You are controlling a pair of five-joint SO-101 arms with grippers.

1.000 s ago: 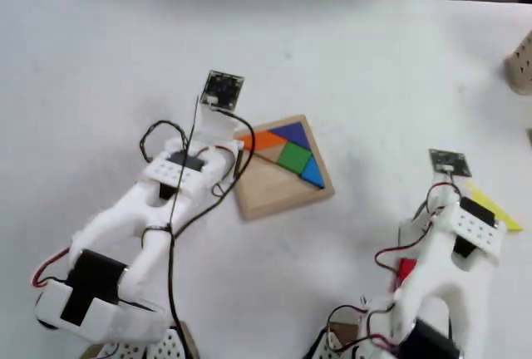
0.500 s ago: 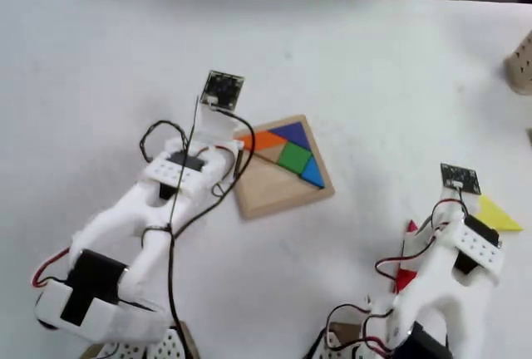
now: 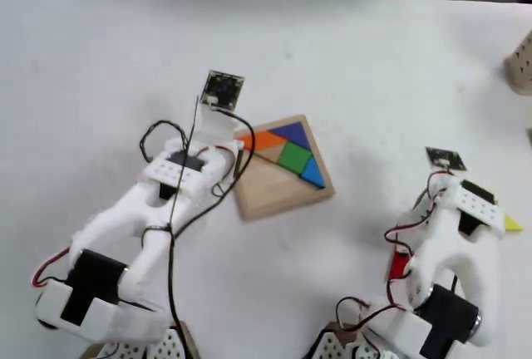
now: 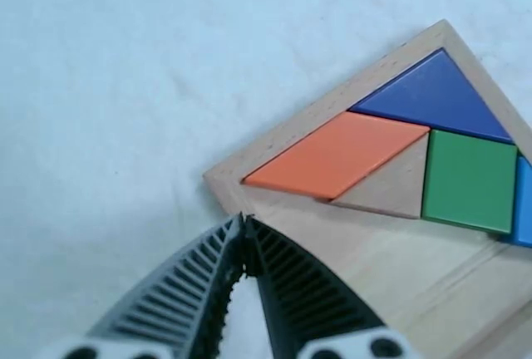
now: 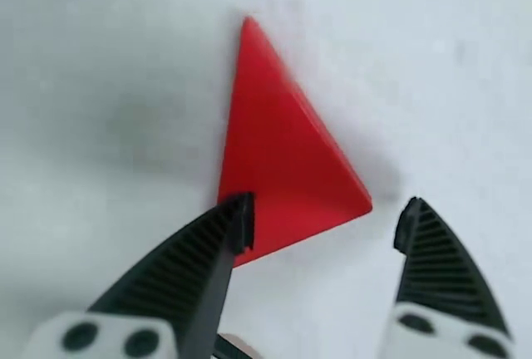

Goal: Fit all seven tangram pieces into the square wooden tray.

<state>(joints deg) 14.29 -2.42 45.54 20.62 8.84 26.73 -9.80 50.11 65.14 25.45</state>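
The square wooden tray [image 3: 270, 191] lies near the middle of the white worktop [image 3: 374, 68], turned only a little in the high view. It is pale, unpainted wood with a raised rim around a shallow floor. Four coloured pieces lie flat inside it, packed toward one corner: an orange parallelogram [image 3: 264, 140], a dark blue triangle [image 3: 292, 132] along the rim beside it, a green square [image 3: 293, 157] and a light blue piece [image 3: 312, 174] at the green square's far side. In the left wrist view the orange parallelogram [image 4: 337, 155], the dark blue triangle [image 4: 436, 97] and the green square [image 4: 470, 178] fit edge to edge, with a small triangular piece of plain wood between the orange and the green. The remaining half of the tray [image 4: 399, 251] is bare wood.

The left end effector [image 4: 243, 233] has its ribbed black jaws pressed together, the tips just at the tray's rim near the orange piece's pointed end, with nothing between them.

A red triangle [image 5: 283, 159] lies flat on the worktop well apart from the tray. The right end effector [image 5: 324, 213] hangs over it with its jaws spread wide, one corner of the triangle between them. In the high view the red triangle [image 3: 400, 268] shows beside the right arm, and a yellow piece [image 3: 513, 224] pokes out on the arm's other side.
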